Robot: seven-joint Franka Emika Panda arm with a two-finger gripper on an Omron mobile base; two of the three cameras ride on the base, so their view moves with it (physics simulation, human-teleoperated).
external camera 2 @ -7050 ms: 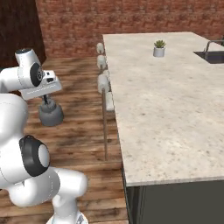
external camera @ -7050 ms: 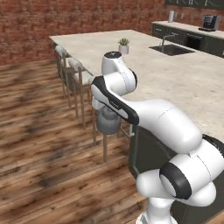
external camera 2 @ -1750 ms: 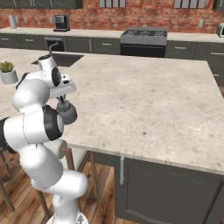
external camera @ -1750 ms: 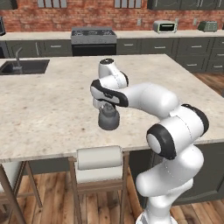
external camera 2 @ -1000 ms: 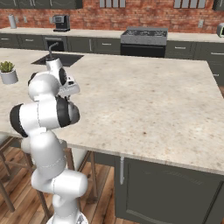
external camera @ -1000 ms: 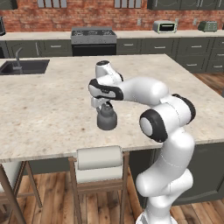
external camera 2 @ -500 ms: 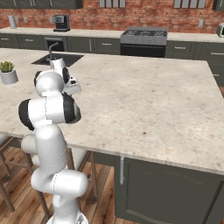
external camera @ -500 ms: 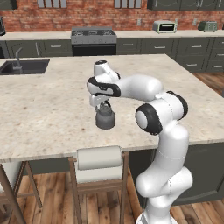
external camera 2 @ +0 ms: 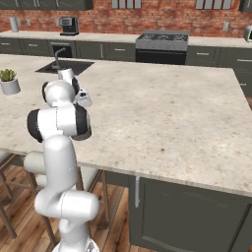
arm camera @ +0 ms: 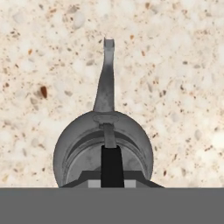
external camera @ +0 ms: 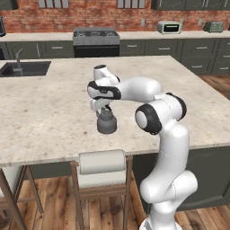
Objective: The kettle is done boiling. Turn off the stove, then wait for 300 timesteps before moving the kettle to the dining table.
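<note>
The small grey kettle (external camera: 106, 125) is at the beige top of the dining table (external camera: 49, 117), a little in from its near edge. My gripper (external camera: 104, 111) comes down on it from above and is shut on its thin dark handle. In the hand view the kettle (arm camera: 103, 146) lies right under my gripper (arm camera: 112, 164), its spout pointing away over the speckled dining table (arm camera: 175, 65). I cannot tell whether its base touches the stone. The stove (external camera: 95, 38) stands at the back wall, also seen as the stove (external camera 2: 161, 42) beyond the dining table (external camera 2: 167, 113).
A sink (external camera: 20, 68) is set into the table's far left. A potted plant (external camera 2: 8, 81) stands on the left end. A stool (external camera: 101, 167) sits below the near edge under the kettle. A toaster (external camera: 169, 28) and a coffee machine (external camera 2: 69, 24) are on the back counters.
The kettle has sunk slightly and drifted a little left over the table. The arm's elbow has swung round while the hand stayed shut on the handle.
</note>
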